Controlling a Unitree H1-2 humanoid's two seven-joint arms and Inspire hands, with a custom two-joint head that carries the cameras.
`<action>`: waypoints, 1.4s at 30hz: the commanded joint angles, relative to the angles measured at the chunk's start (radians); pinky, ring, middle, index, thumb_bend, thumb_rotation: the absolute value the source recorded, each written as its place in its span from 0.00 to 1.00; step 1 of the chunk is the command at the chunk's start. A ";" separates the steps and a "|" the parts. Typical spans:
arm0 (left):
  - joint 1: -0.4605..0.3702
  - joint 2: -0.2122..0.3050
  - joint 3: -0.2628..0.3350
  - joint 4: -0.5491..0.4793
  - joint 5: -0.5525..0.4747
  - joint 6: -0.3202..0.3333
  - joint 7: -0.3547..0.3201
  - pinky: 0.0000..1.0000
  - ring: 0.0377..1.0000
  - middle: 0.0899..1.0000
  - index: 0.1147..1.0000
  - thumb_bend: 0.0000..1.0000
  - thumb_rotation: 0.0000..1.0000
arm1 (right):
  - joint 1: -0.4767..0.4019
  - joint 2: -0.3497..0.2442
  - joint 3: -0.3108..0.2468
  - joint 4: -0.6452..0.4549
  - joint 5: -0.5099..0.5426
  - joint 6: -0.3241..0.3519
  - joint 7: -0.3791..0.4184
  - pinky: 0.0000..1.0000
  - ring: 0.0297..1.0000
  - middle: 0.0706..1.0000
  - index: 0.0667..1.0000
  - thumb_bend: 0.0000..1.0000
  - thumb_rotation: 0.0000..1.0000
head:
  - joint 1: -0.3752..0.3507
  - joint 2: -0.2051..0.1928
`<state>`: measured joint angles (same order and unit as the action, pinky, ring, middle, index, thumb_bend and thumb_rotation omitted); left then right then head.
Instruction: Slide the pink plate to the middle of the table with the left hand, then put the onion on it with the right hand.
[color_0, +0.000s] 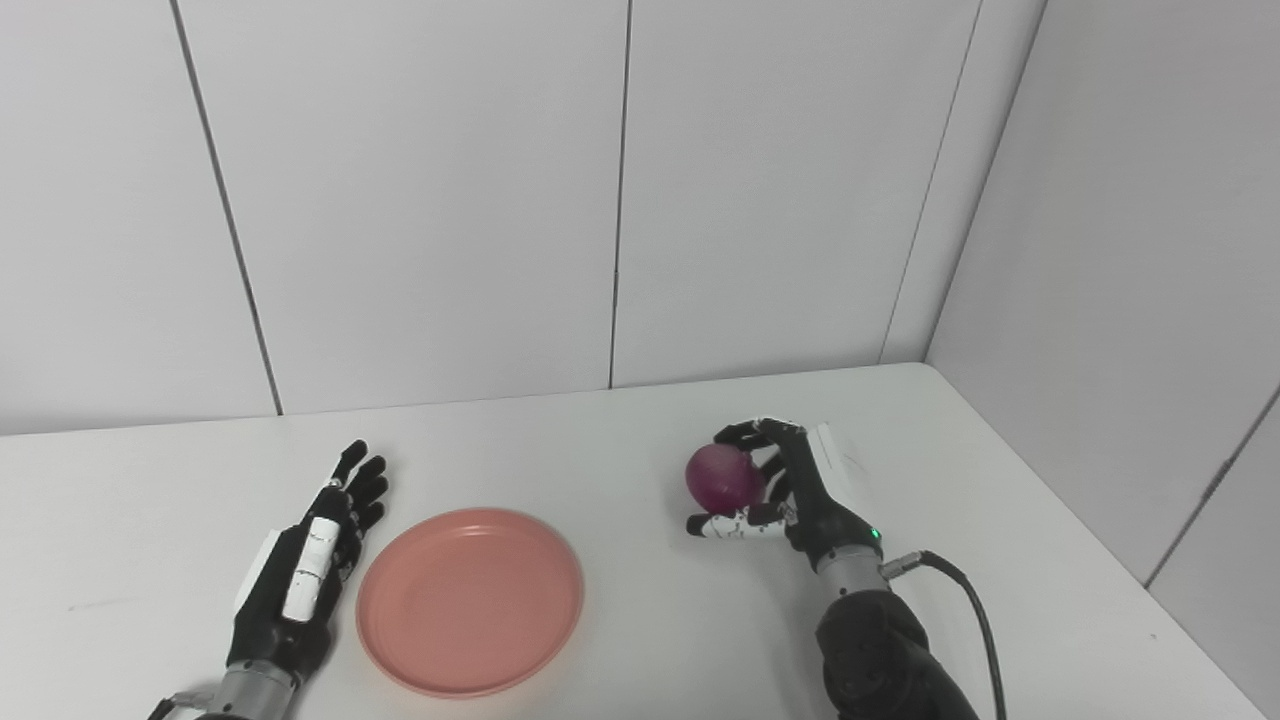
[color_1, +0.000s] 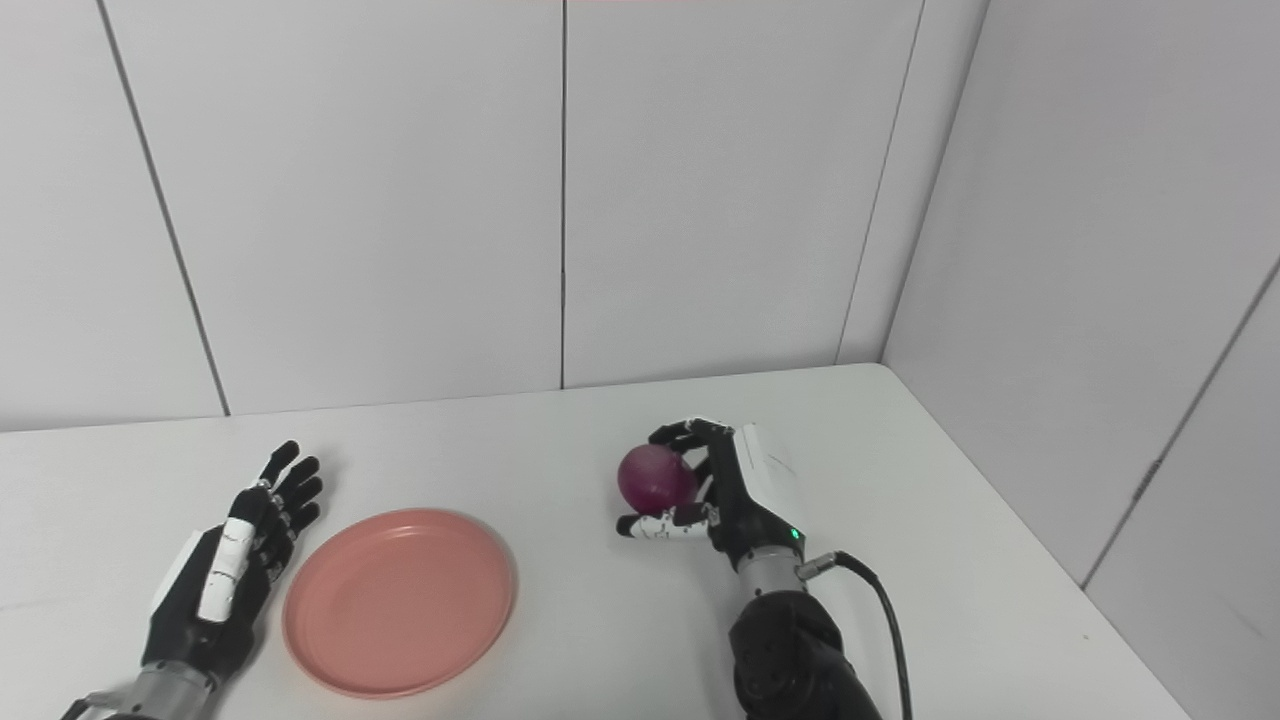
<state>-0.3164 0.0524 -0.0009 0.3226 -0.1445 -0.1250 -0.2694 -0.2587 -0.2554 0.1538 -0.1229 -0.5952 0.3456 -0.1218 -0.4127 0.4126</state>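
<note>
The pink plate (color_0: 470, 598) lies flat on the white table (color_0: 620, 430), left of centre near the front edge. Just to its left my left hand (color_0: 310, 560) rests open, fingers stretched forward and apart, a narrow gap between it and the plate's rim. The purple onion (color_0: 724, 477) sits in my right hand (color_0: 790, 490), which is shut on it to the right of the plate. Fingers curl over the onion's top and the thumb lies under it. I cannot tell whether the onion touches the table.
White wall panels close the table at the back and along the right side. A black cable (color_0: 975, 610) trails from my right wrist toward the front edge.
</note>
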 joint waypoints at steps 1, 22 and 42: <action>-0.018 -0.005 -0.006 -0.041 0.011 0.004 0.020 0.99 0.97 0.96 0.95 0.86 0.90 | -0.040 -0.005 0.006 -0.036 -0.011 -0.059 0.004 0.27 0.33 0.37 0.49 0.52 0.00 | 0.012 0.000; 0.005 -0.030 -0.056 -0.119 0.065 0.067 0.072 1.00 1.00 1.00 0.99 0.82 0.95 | -0.085 0.054 0.109 -0.023 -0.012 -0.105 0.088 0.31 0.38 0.38 0.50 0.52 0.00 | 0.149 0.008; -0.002 -0.049 -0.093 -0.134 0.130 0.089 0.113 1.00 1.00 1.00 1.00 0.84 1.00 | -0.177 0.114 0.204 0.123 -0.031 -0.161 0.137 0.30 0.37 0.38 0.49 0.52 0.00 | 0.270 0.018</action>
<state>-0.2789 0.0123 -0.0914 0.2074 -0.0272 -0.0216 -0.1691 -0.3761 -0.1442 0.3553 0.0046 -0.6145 0.2508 0.0249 -0.1442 0.4295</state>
